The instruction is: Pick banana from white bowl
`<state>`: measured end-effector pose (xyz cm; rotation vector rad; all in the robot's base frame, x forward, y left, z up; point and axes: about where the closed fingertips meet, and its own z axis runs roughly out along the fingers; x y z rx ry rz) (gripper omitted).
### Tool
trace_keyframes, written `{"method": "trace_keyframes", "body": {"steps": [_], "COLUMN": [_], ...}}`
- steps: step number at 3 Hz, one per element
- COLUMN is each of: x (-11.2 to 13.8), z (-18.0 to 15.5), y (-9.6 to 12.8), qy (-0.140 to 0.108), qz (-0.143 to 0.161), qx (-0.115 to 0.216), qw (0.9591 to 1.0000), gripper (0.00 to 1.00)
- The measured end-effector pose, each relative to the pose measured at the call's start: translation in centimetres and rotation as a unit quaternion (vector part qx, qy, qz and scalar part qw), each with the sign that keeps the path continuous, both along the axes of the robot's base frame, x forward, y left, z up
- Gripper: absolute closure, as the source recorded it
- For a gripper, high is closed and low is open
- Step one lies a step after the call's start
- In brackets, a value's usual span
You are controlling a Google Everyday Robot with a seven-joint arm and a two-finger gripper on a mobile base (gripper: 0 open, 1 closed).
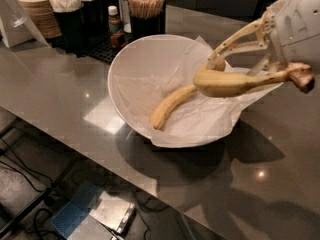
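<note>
My gripper [233, 72] is over the right side of the white bowl [121, 66], shut on the banana [225, 84]. The banana is dull yellow with a dark brown, mushy end [303, 79] that points right. It hangs level in the air, above the bowl's right rim and clear of the bowl's floor. A second, brighter curved banana [170, 105] lies inside the bowl on crinkled white paper [210, 126] that lines it and spills over the right rim.
The bowl sits on a grey counter [60, 94]. Behind it stand a black caddy with wooden stir sticks [146, 4], a small bottle [116, 26] and stacked brown cups [37, 11]. The counter's front edge runs diagonally, with floor and cables below.
</note>
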<state>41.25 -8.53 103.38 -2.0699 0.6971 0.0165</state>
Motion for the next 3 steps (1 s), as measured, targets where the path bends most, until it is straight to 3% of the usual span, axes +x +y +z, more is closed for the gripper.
{"method": "trace_keyframes", "body": {"steps": [1, 2, 3], "x": [-2.12, -2.78, -2.78], "z": [1.35, 2.01, 2.02], "y": [-1.26, -1.72, -1.72], "qy": [-0.039, -0.055, -0.055], "qz": [0.005, 0.006, 0.006], "qx": [0.035, 0.044, 0.044], "qw": [0.9986, 0.9975, 0.9975], "gripper": [1.0, 1.0, 1.0]}}
